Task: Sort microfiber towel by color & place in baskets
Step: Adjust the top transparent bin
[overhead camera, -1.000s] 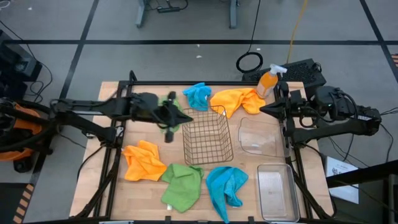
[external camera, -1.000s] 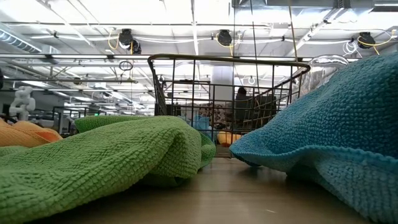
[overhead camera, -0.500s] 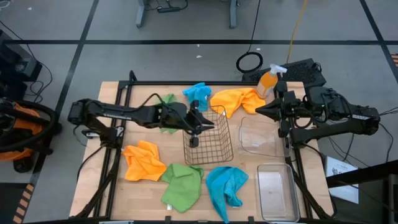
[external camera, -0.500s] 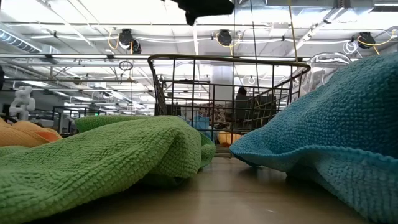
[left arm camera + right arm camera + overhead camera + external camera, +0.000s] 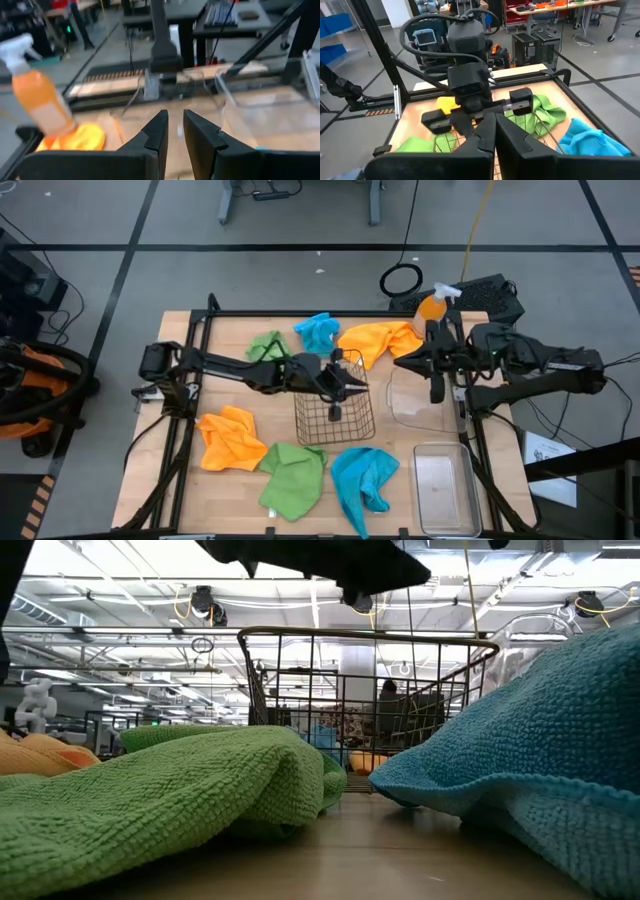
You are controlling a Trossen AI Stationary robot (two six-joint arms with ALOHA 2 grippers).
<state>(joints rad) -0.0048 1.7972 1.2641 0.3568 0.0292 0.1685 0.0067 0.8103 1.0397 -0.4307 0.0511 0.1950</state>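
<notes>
My left tool [image 5: 352, 383], fingers slightly parted and empty, hovers over the wire basket [image 5: 335, 420]; these green towels [image 5: 292, 478] look soft and limp, so I'd pinch a raised fold.

The left gripper [image 5: 356, 388], a second ago at the nine o'clock side of the copper-coloured square wire-mesh basket [image 5: 333, 406], now hangs over the basket's three o'clock rim, jaws parted a little and empty. The green microfiber towel [image 5: 266, 347] lies uncovered at ten o'clock. The right gripper [image 5: 398, 362] has advanced towards nine o'clock, beside the orange microfiber towel [image 5: 378, 340].
</notes>
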